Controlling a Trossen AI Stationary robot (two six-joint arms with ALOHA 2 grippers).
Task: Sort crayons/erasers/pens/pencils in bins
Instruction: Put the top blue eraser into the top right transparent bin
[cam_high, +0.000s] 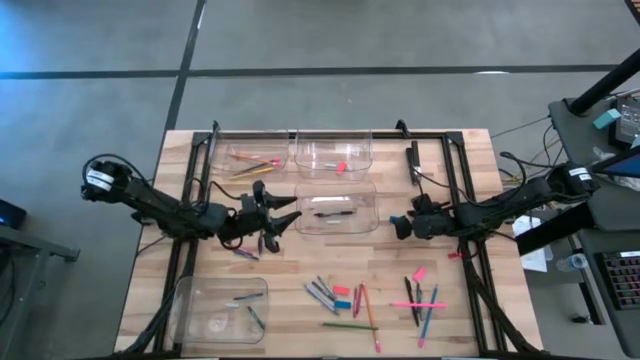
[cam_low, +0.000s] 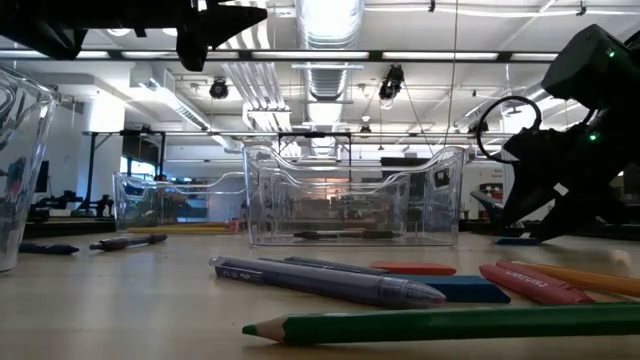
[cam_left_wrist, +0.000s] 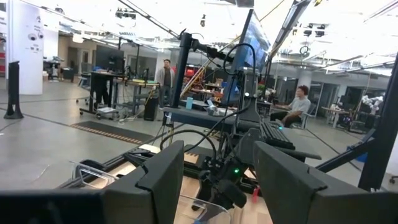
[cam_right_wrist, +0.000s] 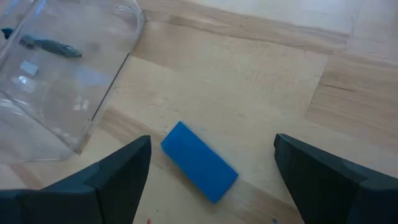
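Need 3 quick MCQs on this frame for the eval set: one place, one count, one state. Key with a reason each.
1. Where is the blue eraser?
A) inside a bin
B) on the bare table, between the jaws of the right gripper
C) lifted off the table

2. How many clear bins are on the table?
A) two
B) three
C) four

3. The right gripper's jaws are:
A) open, holding nothing
B) shut on the eraser
C) shut on a pen

Key:
1 B, the right wrist view shows it lying on wood beside a bin.
2 C, the high view shows four.
3 A, the jaws stand apart either side of the eraser.
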